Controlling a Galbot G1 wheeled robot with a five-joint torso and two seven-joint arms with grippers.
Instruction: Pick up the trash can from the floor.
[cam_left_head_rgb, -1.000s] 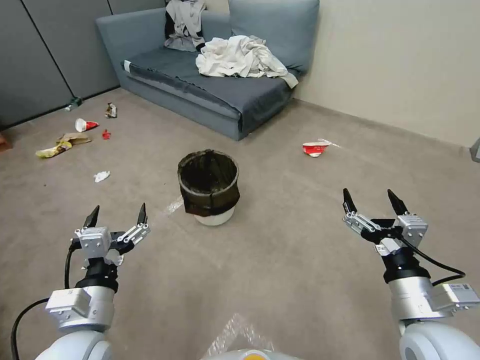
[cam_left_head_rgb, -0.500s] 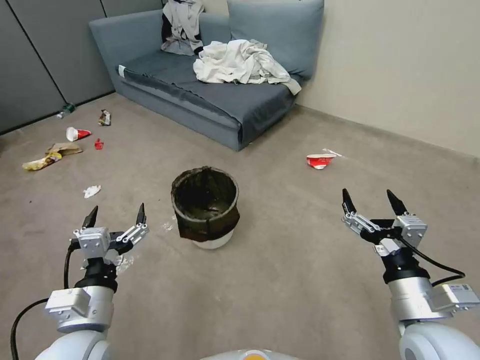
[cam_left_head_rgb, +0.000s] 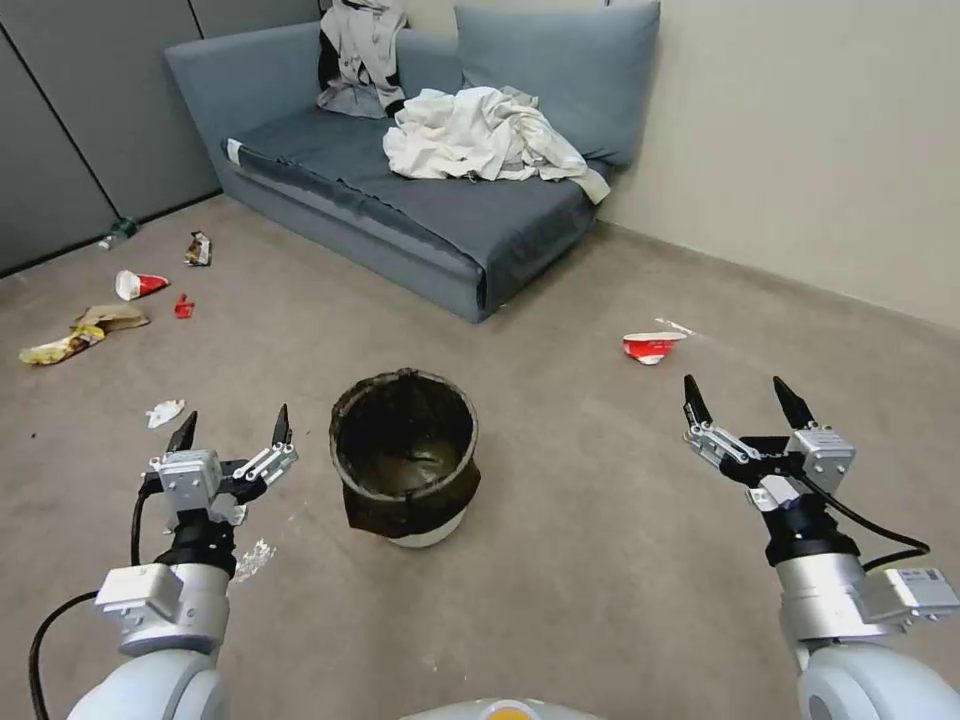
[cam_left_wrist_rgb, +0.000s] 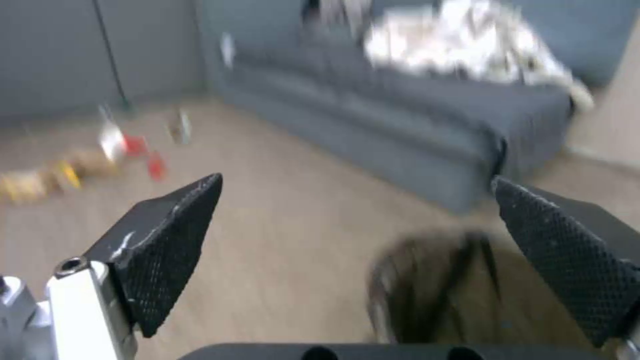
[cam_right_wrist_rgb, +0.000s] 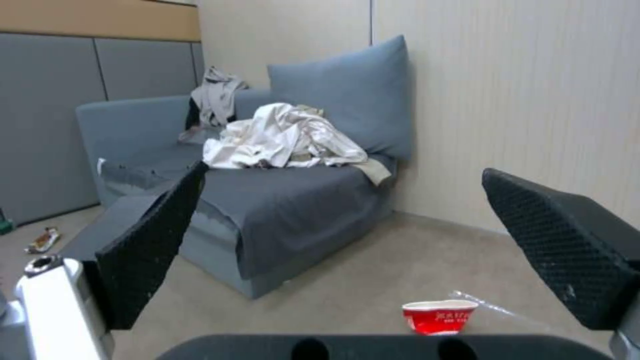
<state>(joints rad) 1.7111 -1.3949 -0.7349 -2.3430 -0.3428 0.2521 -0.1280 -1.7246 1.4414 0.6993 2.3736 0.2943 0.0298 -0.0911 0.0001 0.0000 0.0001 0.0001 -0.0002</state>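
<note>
Trash can (cam_left_head_rgb: 404, 470) upright on the floor (cam_left_head_rgb: 580, 560) — left claw (cam_left_head_rgb: 232, 430) just beside it, right claw (cam_left_head_rgb: 745, 400) well apart, both spread wide, empty.

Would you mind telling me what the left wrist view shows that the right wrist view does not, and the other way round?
The left wrist view alone has the trash can beyond the open left pincer, plus litter by the grey wall. The right wrist view alone has the red cup on the floor, past the open right pincer, and a blue cushion. Both share the sofa with crumpled white cloth.
</note>
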